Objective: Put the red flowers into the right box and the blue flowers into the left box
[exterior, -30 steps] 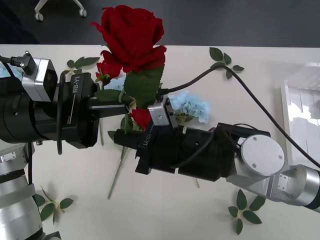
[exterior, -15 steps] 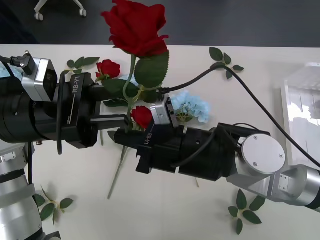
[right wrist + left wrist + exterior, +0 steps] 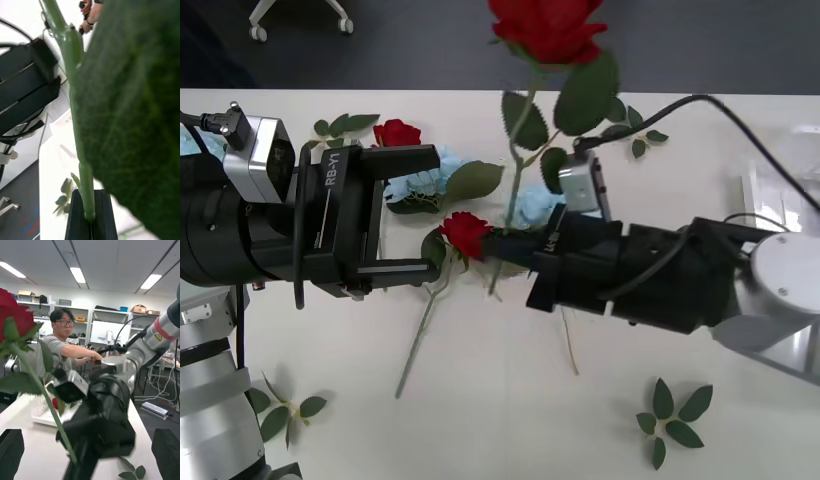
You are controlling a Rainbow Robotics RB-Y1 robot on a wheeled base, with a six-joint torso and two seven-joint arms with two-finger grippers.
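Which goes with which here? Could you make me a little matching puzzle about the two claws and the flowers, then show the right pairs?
Things:
1. right claw
2. left claw
3. lifted red rose
4. blue flowers

States:
A. lying on the table
B. open, holding nothing
C. held up in the air
D. shut on a green stem

Pairs: 1-D, 2-B, 3-C, 4-A

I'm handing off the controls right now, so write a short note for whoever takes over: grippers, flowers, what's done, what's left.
Right gripper: shut on the stem of a red rose, held upright above mid-table.
Left gripper: open, empty, over the table's left part.
On the table: two more red roses and blue flowers, one cluster partly hidden behind the right arm.
Done: one rose lifted; another already boxed.
Left: carry this rose to the clear box at the right edge, then sort the rest.
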